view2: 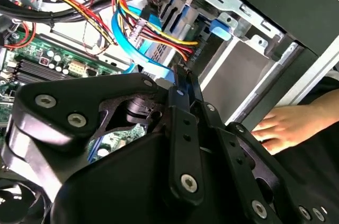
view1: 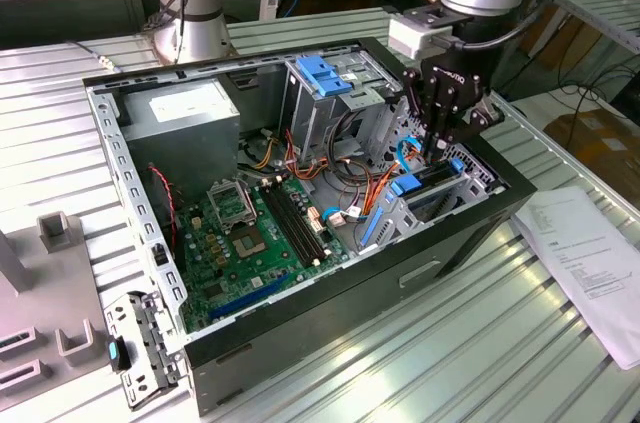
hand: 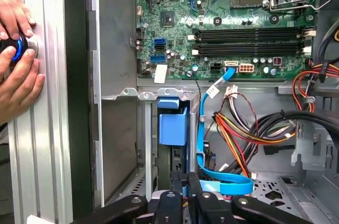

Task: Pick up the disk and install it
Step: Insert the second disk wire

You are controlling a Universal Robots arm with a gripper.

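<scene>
The disk (view1: 428, 186) sits on edge in the drive bay at the front corner of the open computer case (view1: 300, 343), on the exterior view's right. Its blue carrier rail (hand: 172, 123) shows in the first wrist view inside the metal bay. My gripper (view1: 432, 155) hangs straight down over the bay, its two black fingers closed together with their tips at the disk's upper edge. The closed fingers also show in both wrist views (view2: 185, 78) (hand: 185, 180). What lies under the tips is hidden.
A blue SATA cable (hand: 203, 144) and coloured power wires (hand: 238, 128) lie beside the bay. The drive cage's blue handle (view1: 322, 73) and the motherboard (view1: 260, 233) sit further in. A person's hands hold a round black knob outside the case. Papers (view1: 590, 253) lie on the exterior view's right.
</scene>
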